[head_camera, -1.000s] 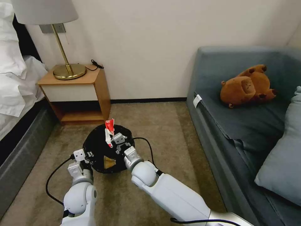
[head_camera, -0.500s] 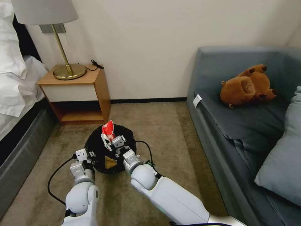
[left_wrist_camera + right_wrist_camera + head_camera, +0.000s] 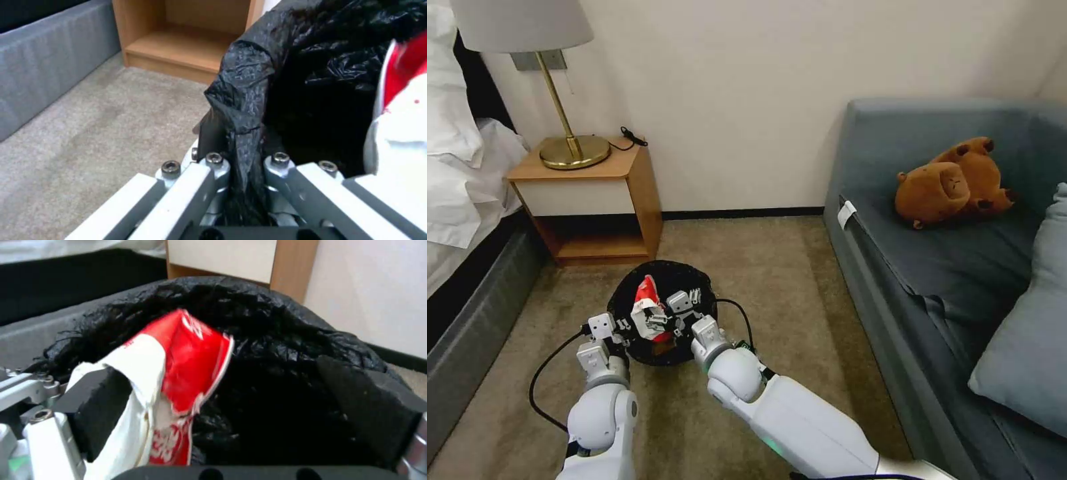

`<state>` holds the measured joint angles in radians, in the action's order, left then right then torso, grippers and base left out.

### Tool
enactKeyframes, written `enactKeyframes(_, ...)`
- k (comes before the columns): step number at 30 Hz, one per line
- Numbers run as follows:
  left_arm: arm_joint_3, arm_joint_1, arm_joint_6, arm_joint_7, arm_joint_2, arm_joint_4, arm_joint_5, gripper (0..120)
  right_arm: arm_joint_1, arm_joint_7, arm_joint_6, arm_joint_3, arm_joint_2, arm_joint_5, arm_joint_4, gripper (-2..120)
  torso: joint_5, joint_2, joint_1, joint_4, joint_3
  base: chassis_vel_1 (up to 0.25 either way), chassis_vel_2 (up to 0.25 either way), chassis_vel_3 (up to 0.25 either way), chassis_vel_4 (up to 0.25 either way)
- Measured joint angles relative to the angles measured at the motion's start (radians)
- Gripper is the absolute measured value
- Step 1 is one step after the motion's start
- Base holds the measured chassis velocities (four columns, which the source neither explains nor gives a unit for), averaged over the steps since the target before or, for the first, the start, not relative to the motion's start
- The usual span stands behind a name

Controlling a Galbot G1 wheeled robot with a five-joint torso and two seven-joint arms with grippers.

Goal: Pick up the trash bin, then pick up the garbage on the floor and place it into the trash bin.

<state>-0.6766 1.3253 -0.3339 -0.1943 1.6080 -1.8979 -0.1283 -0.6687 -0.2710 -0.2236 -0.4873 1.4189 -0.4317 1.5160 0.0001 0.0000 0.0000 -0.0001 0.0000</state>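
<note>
The left gripper (image 3: 620, 331) pinches the trash bin (image 3: 684, 275) rim at 8 o'clock, steadying it above the floor (image 3: 774, 267). The right gripper (image 3: 668, 320) gapes wide; the red-and-white packet (image 3: 647, 307) leans against one pad, over the bin's mouth.

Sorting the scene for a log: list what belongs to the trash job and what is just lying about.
Part of the job:
- trash bin, black liner pinched at the rim by the left gripper
- red-and-white packet over the bin's mouth
- right gripper above the bin, fingers apart
- floor

Just lying about:
- plush toy on the sofa
- lamp on the nightstand
- bed
</note>
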Motion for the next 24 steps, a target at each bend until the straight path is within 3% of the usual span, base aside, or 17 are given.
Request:
enactKeyframes(7,-0.007,0.001,0.000,0.000,0.000,0.004,0.001,3,0.165,-0.061,-0.143,-0.112,-0.059,-0.197,0.033,100,0.0000,0.000,0.000,0.0000,0.000,0.000,0.000,0.000,0.000)
enactKeyframes(10,-0.014,0.001,0.001,0.000,0.000,0.013,0.000,3,0.289,-0.118,-0.261,-0.177,-0.073,-0.360,0.041,100,0.0000,0.000,0.000,0.0001,0.000,0.000,0.000,0.000,0.000)
enactKeyframes(11,-0.014,0.001,0.001,0.000,0.000,0.013,0.000,3,0.289,-0.118,-0.261,-0.177,-0.073,-0.360,0.041,100,0.0000,0.000,0.000,0.0001,0.000,0.000,0.000,0.000,0.000)
enactKeyframes(16,-0.013,-0.009,0.001,0.001,0.000,0.020,-0.001,3,0.459,-0.268,-0.463,-0.257,-0.060,-0.626,0.049,100,0.0000,0.000,0.000,0.0002,0.000,0.000,0.000,0.000,0.000)
enactKeyframes(24,-0.011,-0.015,0.002,0.001,0.000,0.030,-0.005,3,0.569,-0.341,-0.524,-0.359,-0.051,-0.797,0.035,100,-0.0001,0.000,0.000,0.0001,0.000,0.000,0.000,0.000,0.000)
